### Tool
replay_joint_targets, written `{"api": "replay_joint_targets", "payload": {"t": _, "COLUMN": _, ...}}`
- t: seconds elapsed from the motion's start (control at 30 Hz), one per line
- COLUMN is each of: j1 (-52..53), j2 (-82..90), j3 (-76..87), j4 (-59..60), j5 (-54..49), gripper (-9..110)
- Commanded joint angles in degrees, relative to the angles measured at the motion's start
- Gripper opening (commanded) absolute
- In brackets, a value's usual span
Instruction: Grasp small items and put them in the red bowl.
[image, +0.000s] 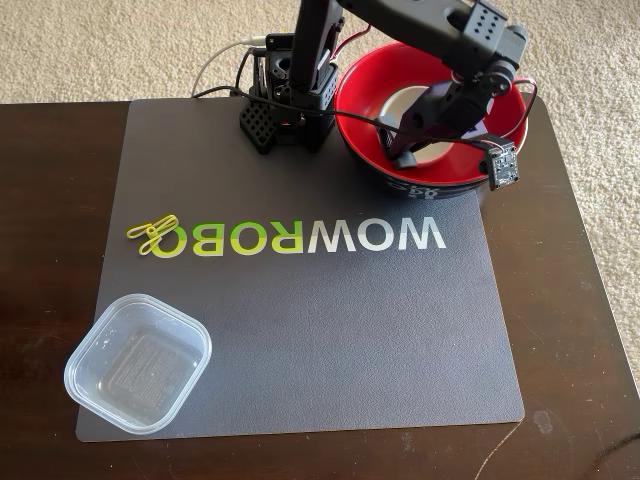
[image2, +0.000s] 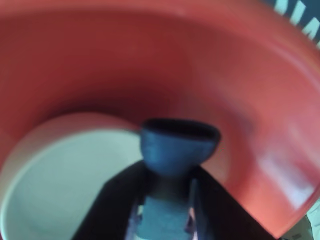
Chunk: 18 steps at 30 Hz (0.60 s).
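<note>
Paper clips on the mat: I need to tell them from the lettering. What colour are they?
Yellow-green, the paper clips show best in the fixed view.

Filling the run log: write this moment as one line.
end effector: inside red bowl, holding nothing | white dish: in bowl | clips, clear container: on mat

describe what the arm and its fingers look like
The arm is matte black plastic, with a perforated base and screw-dotted servo housings. Red, black and white cables run along it. A small camera board hangs by the wrist. The fingers look black.
</note>
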Motion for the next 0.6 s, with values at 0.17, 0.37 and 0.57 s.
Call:
{"api": "replay_joint_targets", "payload": {"t": 0.17, "j1": 1.4, "j2": 11.2, "j3": -1.4, "j4": 0.0, "j5": -0.2, "gripper": 34}}
{"api": "replay_joint_targets", "payload": {"t": 0.37, "j1": 13.0, "j2": 22.9, "j3": -6.9, "j4": 0.0, "j5": -3.3, "gripper": 38}}
{"api": "replay_joint_targets", "payload": {"t": 0.57, "j1": 44.2, "j2": 23.0, "j3": -20.7, "j4": -1.7, "j5": -19.6, "gripper": 38}}
